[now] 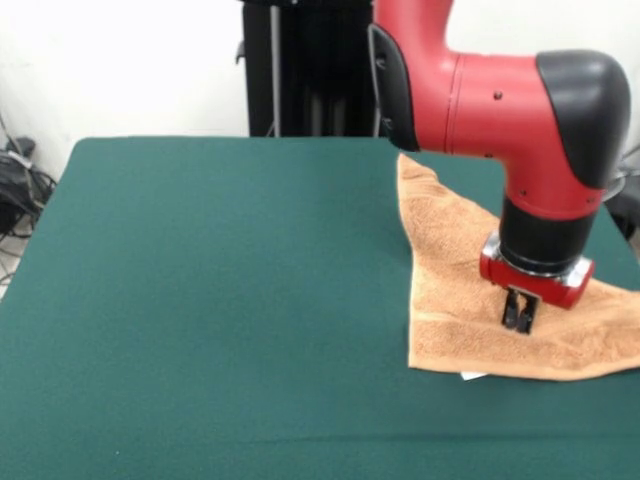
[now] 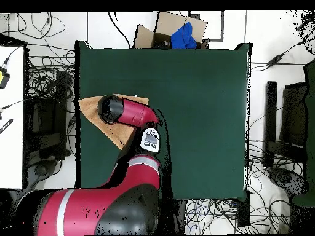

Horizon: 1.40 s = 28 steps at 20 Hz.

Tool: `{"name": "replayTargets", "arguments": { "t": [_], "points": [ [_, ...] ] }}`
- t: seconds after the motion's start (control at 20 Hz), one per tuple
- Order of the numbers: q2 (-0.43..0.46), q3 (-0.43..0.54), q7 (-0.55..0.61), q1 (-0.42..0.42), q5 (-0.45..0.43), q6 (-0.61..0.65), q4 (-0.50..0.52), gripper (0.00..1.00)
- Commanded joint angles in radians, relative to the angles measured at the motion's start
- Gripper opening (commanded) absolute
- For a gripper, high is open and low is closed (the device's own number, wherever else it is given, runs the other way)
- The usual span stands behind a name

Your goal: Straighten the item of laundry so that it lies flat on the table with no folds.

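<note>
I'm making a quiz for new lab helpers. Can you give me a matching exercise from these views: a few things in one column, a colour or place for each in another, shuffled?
Things:
1. towel
2. table
3. end effector
4. tag

Descriptions:
A. dark green
B. black, low over the towel
C. white, at the towel's near edge in the front view
D. orange-tan, at one side of the table

Pairs: 1-D, 2-A, 3-B, 4-C
</note>
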Motion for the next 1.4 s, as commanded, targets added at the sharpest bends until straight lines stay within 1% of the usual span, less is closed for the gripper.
{"name": "replayTargets", "arguments": {
  "t": [0.05,0.2,0.4,0.7,1.1,1.15,1.2,1.35,1.4],
  "points": [
    [0.299,-0.054,0.087,-0.110,-0.115,-0.419,-0.166,0.00],
    [0.290,-0.052,0.086,-0.130,-0.151,-0.400,-0.180,0.00],
    [0.276,-0.039,0.055,-0.168,-0.206,-0.374,-0.195,0.00],
    [0.268,-0.005,0.002,-0.235,-0.293,-0.357,-0.231,0.00],
    [0.231,0.056,-0.075,-0.322,-0.398,-0.282,-0.245,0.00],
    [0.221,0.092,-0.096,-0.345,-0.394,-0.221,-0.231,0.00],
    [0.212,0.100,-0.089,-0.348,-0.393,-0.196,-0.218,0.00],
    [0.159,0.097,-0.004,-0.320,-0.380,-0.188,-0.125,0.00],
    [0.151,0.099,0.011,-0.316,-0.375,-0.179,-0.109,0.00]
  ]
}}
